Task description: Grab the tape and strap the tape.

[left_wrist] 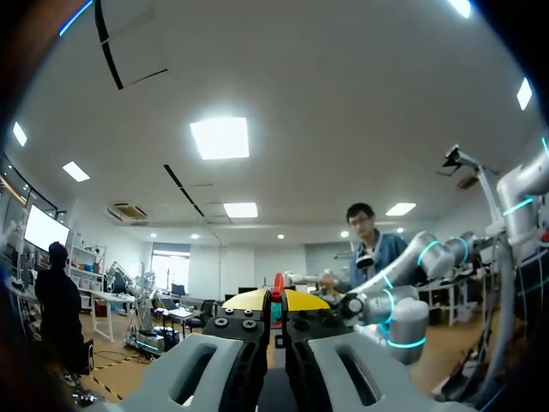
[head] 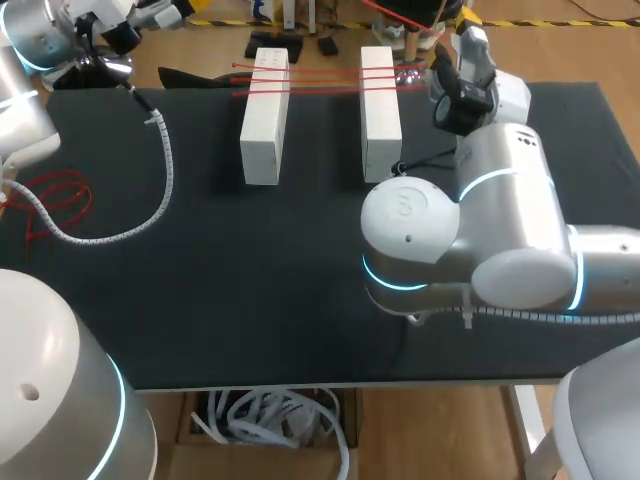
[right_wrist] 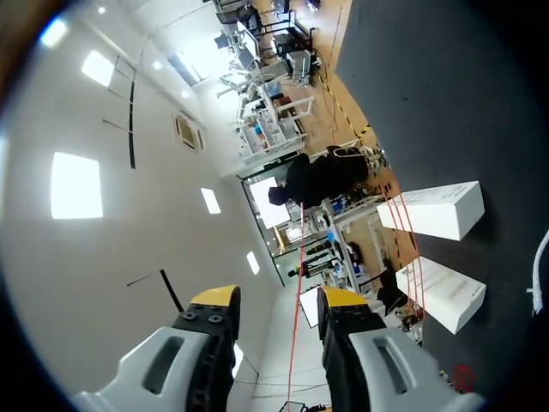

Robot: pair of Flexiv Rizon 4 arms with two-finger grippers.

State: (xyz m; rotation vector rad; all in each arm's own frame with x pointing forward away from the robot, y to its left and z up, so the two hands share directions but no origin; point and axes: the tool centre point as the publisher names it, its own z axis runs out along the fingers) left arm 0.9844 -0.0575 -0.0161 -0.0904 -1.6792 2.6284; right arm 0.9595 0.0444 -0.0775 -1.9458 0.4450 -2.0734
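Right wrist view: right claw (right_wrist: 279,299) spread, red tape (right_wrist: 298,266) running between its fingers, touching neither; left wrist view: left claw (left_wrist: 276,299) pressed together.

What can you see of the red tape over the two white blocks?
The red tape shows as three thin, taut strands lying side by side across the far ends of both white blocks, bridging the gap between them. In the right wrist view one strand runs between the open fingers of the right gripper.
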